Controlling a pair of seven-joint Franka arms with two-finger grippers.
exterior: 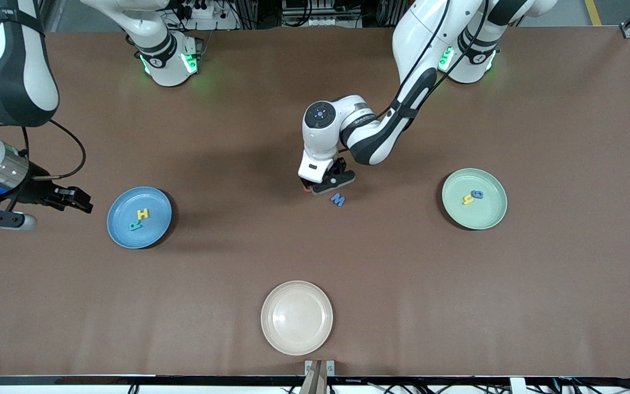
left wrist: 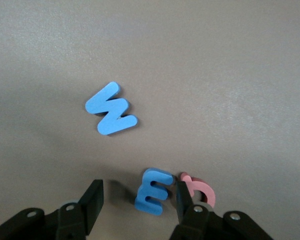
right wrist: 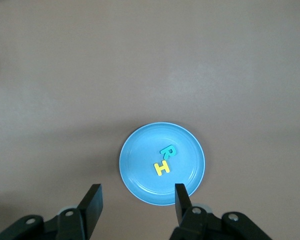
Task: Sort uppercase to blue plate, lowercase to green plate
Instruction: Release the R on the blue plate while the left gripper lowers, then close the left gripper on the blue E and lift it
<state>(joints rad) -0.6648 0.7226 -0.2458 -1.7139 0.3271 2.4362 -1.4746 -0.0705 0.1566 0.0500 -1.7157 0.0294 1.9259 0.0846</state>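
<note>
The larger blue W (left wrist: 111, 116) lay loose on the counter (exterior: 457, 306), nearer the front camera than the blue m (left wrist: 152, 192). The left pincer (exterior: 326, 185) hung low over that m, released and straddling it, the m hugging one finger. A red letter (left wrist: 202, 190), half hidden, sat just outside that finger. The right pincer (exterior: 82, 205) was moving, released, beside the blue plate (exterior: 123, 230).

Left gripper (exterior: 326, 186) low at mid-table, jaws apart; right gripper (exterior: 77, 201) moves raised, jaws apart.
</note>
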